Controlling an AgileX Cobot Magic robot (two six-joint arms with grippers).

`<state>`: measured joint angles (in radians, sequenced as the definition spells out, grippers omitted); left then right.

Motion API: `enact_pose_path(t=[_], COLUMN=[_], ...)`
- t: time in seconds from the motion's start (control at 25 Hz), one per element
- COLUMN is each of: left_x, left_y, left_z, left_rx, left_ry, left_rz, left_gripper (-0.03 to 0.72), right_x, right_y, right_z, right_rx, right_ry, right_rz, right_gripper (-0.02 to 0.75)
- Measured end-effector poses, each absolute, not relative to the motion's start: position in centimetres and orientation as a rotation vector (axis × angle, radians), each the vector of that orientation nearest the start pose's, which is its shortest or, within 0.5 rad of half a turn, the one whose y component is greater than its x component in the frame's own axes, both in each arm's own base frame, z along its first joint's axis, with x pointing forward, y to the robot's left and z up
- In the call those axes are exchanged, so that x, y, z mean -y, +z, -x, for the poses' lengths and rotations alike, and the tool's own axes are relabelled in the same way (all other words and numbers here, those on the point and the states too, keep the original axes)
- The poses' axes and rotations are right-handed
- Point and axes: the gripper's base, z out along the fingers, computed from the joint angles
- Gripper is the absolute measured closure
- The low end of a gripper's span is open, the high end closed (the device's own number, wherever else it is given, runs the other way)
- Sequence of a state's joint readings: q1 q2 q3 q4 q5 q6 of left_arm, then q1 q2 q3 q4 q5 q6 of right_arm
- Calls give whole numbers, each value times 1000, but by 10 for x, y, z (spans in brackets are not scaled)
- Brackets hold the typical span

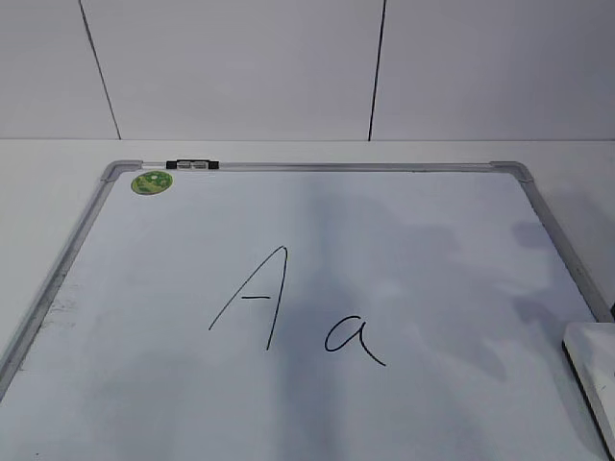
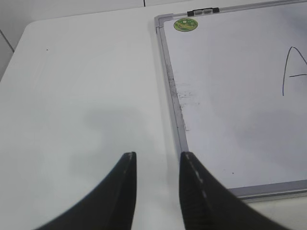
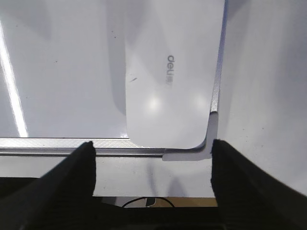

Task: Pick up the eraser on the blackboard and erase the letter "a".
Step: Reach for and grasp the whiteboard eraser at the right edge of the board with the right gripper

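The blackboard point(image 1: 432, 240) is a white board in a grey metal frame, lying flat on the table. The letter "a" point(image 1: 351, 338) is written in black to the right of a tall capital "A" point(image 1: 255, 298). The eraser point(image 1: 594, 370), a white rounded block, lies at the board's near right corner, cut off by the picture's edge. In the right wrist view the eraser point(image 3: 170, 72) shows grey lettering, and my right gripper point(image 3: 153, 143) stands wide open just short of its near end, holding nothing. My left gripper point(image 2: 158, 155) is open and empty over the table, beside the board's left frame point(image 2: 173, 96).
A round green sticker point(image 1: 151, 181) and a black clip point(image 1: 192, 165) sit at the board's far left corner. White table point(image 2: 86, 96) spreads left of the board. The table's near edge point(image 3: 158, 195) lies just behind the right gripper. A tiled wall point(image 1: 288, 67) rises behind.
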<state>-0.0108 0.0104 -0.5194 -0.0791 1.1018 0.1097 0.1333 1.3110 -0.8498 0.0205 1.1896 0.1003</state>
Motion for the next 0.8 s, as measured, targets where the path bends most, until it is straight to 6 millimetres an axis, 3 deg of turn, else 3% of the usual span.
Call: enact_pose_path(t=[0.12,0.32,0.6,0.8], left_x=[6,6,6,6], left_y=[280,280,280,280], left_z=[7,7,7,7], left_rx=[-2070,-2070,-2070,-2070], left_ry=[-35,-35,-35,-35], left_rz=[-131,-131,-131,-131], left_gripper=[453,453,454,454], right_x=[-29,-29,-30,-31], right_y=[244,244,243,225], right_z=[-205,-205,-207,-213], right_rx=[-3136,-3137,-3112,-3160], right_ry=[31,32,42,34], right_rz=[40,37,31,10], right_gripper=[141,67,59,59])
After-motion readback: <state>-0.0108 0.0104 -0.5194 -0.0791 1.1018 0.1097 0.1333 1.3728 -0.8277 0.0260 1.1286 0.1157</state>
